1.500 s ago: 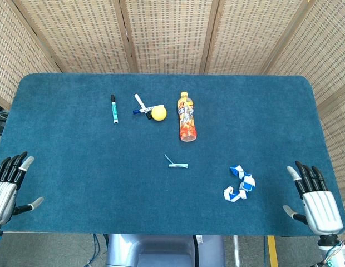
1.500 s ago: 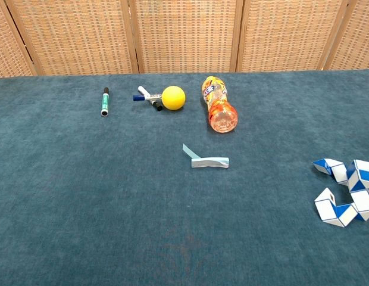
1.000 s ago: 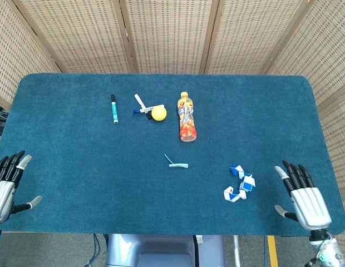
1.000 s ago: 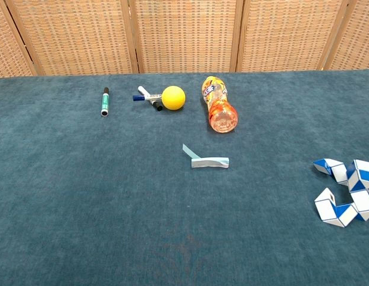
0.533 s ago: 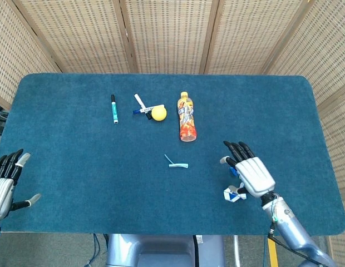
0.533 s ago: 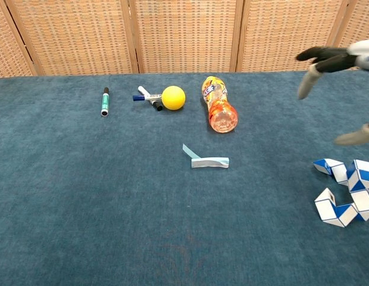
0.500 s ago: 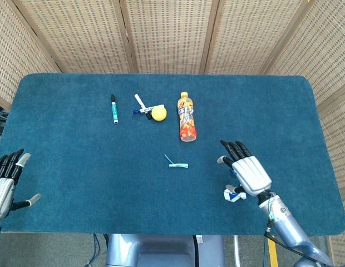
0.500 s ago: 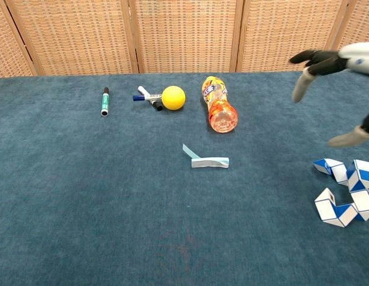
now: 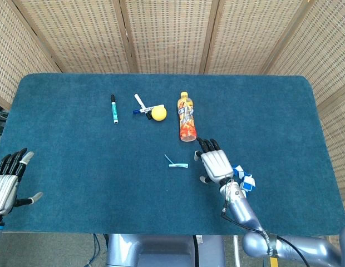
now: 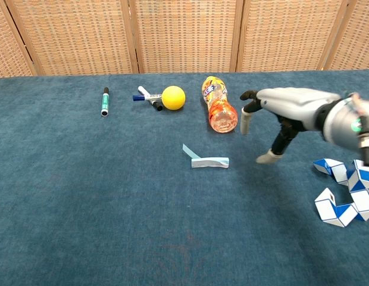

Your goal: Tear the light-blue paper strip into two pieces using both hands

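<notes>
Light-blue paper strip (image 9: 177, 164) lay curled and creased on the napped teal counter (image 9: 78, 167), one end kinked upward. Right hand (image 9: 215, 163), silver-backed with dark fingers spread, hovered just right of the strip, grasping nothing. Left hand (image 9: 6, 183) sat at the counter's near-left edge, fingers splayed, empty. Glossy orange bottle (image 10: 219, 111) lay on its side beyond the strip.

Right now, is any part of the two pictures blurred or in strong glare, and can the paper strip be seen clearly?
Head view: even light, no glare; the paper strip is small but sharp. Chest view: strip is crisp, the right hand clearly blurred, most at its wrist, with only faint shadows on the table.
</notes>
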